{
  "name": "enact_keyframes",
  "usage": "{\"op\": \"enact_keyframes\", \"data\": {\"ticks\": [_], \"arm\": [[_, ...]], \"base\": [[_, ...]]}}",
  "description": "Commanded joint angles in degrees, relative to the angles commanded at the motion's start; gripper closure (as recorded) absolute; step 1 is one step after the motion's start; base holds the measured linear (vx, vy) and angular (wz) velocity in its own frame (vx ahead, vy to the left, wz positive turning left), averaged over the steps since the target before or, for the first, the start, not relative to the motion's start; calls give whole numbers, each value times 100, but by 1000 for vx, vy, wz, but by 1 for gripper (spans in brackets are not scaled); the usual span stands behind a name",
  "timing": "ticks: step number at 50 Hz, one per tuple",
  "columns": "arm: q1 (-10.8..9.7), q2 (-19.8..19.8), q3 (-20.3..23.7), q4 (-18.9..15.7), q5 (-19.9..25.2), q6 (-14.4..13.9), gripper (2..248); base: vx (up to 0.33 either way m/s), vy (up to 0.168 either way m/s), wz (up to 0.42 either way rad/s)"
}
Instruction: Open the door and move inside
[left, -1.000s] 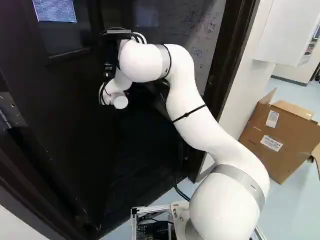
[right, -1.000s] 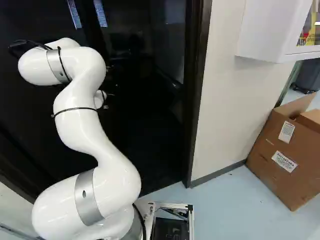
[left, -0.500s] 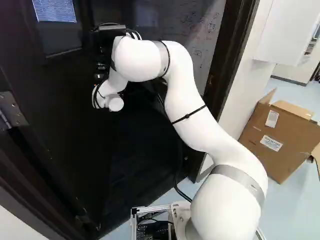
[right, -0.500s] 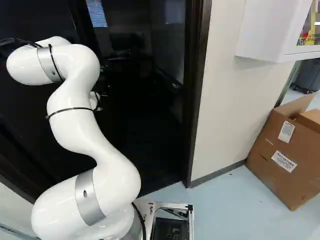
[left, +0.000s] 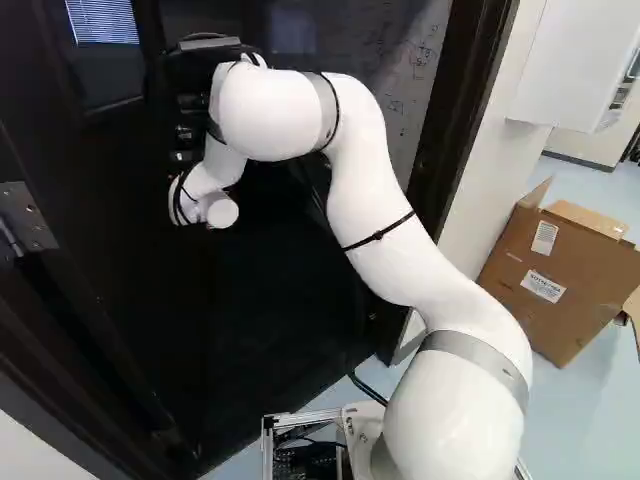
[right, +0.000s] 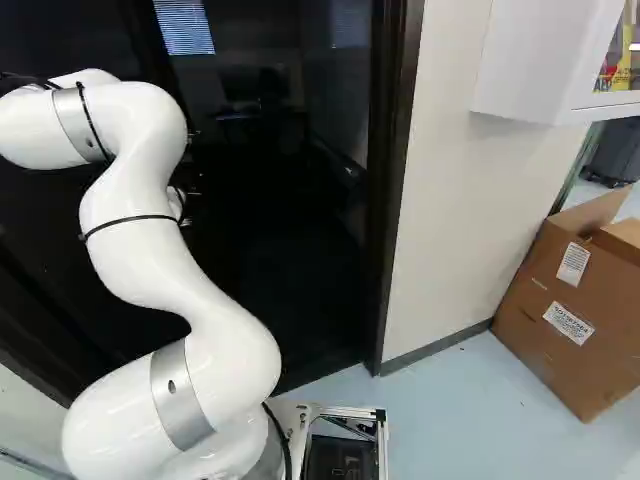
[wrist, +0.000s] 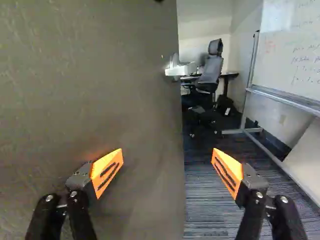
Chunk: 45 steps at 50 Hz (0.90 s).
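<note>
Pale blue floor runs up to a cream wall and a dark door frame, with an open cardboard box at the right and a white cabinet mounted above, nearer the frame. The door stands partly open at the left of the doorway, its free edge leaving a gap on the right.

The white arm reaches forward to the door. Its hand is released: the fingers stand wide apart with nothing gripped, one orange pad in front of the door's face and the other in front of the gap. Whether either touches the door I cannot tell.

Only the left base view shows the metal hinge at the left. The right base view gives just dim shapes past the frame; the wrist view clearly shows striped carpet, a grey office chair by a table at the far end, and a whiteboard on a stand along the right.
</note>
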Motion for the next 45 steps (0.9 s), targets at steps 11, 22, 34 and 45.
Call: {"op": "enact_keyframes", "data": {"ticks": [11,22,34,45], "arm": [[102,-36,-51,-119,0,0,3],[181,-169,-241,-259,7,0,3],[283,-373,-532,-414,40,0,3],[384,-595,-852,-580,74,0,3]], "base": [[0,0,0],[0,0,0],[0,0,0],[0,0,0]]}}
